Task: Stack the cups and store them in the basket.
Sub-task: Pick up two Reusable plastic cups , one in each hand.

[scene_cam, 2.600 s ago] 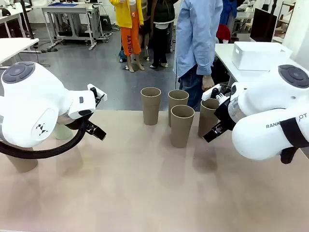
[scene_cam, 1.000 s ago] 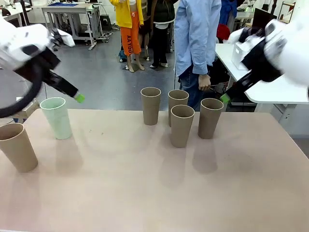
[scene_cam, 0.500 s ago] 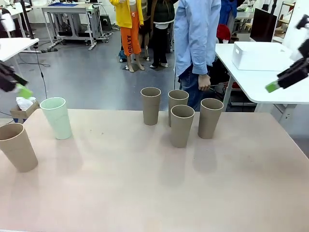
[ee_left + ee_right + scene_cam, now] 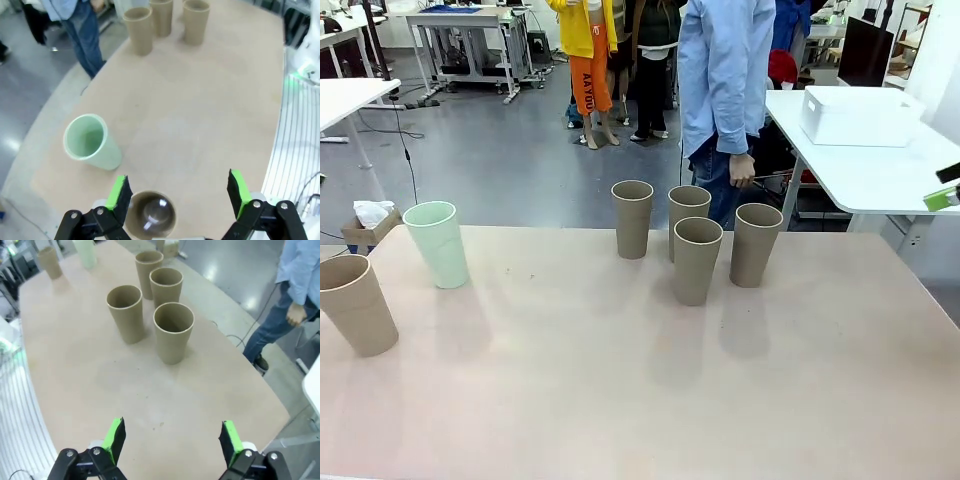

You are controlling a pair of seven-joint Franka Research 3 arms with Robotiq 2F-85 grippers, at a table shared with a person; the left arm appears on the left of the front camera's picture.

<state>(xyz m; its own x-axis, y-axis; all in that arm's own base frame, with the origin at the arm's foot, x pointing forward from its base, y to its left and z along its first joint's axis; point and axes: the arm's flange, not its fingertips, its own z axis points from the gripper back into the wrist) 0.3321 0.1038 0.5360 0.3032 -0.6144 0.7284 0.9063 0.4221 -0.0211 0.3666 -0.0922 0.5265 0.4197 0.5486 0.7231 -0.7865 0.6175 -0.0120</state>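
Now that both arms have lifted off the table (image 4: 620,400), the left gripper (image 4: 178,190) and right gripper (image 4: 172,438) hang with jaws wide apart, empty. The cups (image 4: 697,260) stand unstacked at its far and left edges, and the basket (image 4: 860,115) sits on the side table (image 4: 880,170); stacking has yet to begin.

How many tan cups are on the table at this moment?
5. Left-edge cup, beside the mint cup; four grouped toward the far side: back-left cup, back-middle cup, front cup, right cup. None seems hidden.
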